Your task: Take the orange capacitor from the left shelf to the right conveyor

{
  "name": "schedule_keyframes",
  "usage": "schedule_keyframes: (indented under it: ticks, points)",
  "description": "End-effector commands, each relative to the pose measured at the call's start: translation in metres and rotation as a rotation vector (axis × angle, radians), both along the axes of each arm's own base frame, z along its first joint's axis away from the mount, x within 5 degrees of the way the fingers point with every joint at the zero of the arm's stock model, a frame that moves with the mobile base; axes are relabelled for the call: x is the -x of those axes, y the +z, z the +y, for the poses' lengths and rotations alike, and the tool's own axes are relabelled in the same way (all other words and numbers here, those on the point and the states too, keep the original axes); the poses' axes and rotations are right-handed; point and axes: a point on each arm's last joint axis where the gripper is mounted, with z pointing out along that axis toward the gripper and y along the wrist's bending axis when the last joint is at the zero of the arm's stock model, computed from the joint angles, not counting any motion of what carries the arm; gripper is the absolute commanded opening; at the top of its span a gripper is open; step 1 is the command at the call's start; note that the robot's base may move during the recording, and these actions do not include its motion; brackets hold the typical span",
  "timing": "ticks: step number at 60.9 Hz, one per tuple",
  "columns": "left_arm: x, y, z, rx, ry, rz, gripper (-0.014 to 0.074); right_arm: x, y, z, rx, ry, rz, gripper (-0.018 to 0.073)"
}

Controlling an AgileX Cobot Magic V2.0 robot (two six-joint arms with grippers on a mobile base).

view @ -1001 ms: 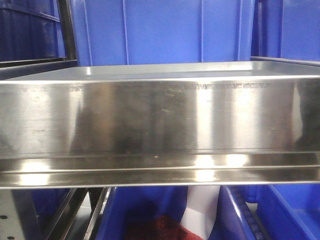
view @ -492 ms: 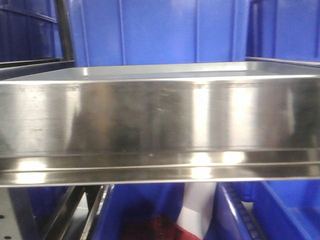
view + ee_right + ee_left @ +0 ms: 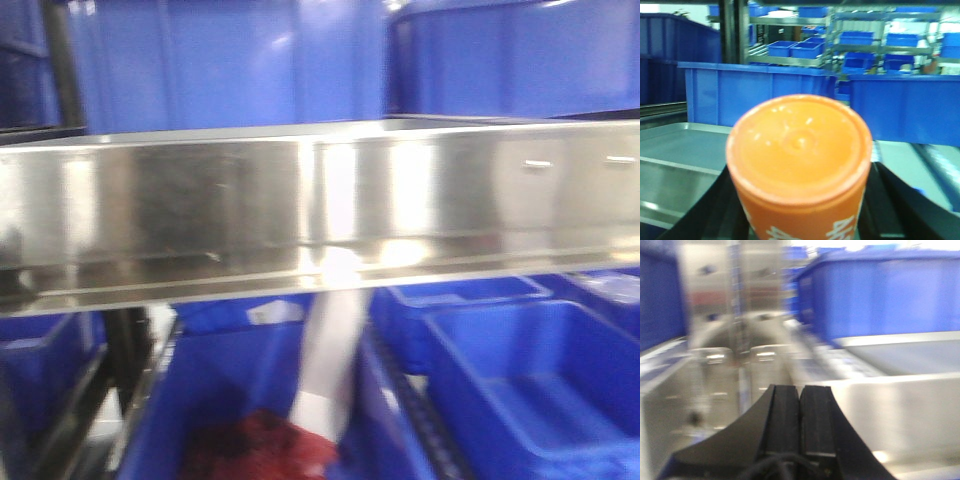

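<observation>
Our right gripper (image 3: 800,215) pinches the orange can (image 3: 799,150) between its two black fingers (image 3: 890,205), one on each side. The can has its round end toward the camera, with the shiny shelf (image 3: 675,150) and blue bins (image 3: 755,95) behind it. Our left gripper (image 3: 800,410) holds nothing; its jaws are pressed together.

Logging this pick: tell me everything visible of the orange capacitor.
The small orange cylindrical capacitor fills the right wrist view, its round, glossy, plastic-looking end cap facing the camera, with a small central dimple and paler rim. White printing shows low on its side, cut off by the frame. It sits between the dark fingers of the right pincer, which flank both sides and seem to grip it. Its base is hidden.
</observation>
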Motion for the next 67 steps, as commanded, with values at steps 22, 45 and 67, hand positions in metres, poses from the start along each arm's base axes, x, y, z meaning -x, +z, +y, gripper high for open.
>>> schedule_keyframes:
  ticks: [22,45,67]
  points:
    - [0.0004,0.0097,0.0002,0.012,0.002,-0.081,-0.0105,0.0010,0.0098,0.0017,0.019,0.018,-0.040,0.0055]
    - [0.0004,0.0097,0.0002,0.012,0.002,-0.081,-0.0105,0.0003,0.0092,0.0004,0.020,0.002,-0.033,0.0055]
    - [0.0004,0.0097,0.0002,0.012,0.002,-0.081,-0.0105,0.0003,0.0093,0.0004,0.020,0.001,-0.034,0.0055]
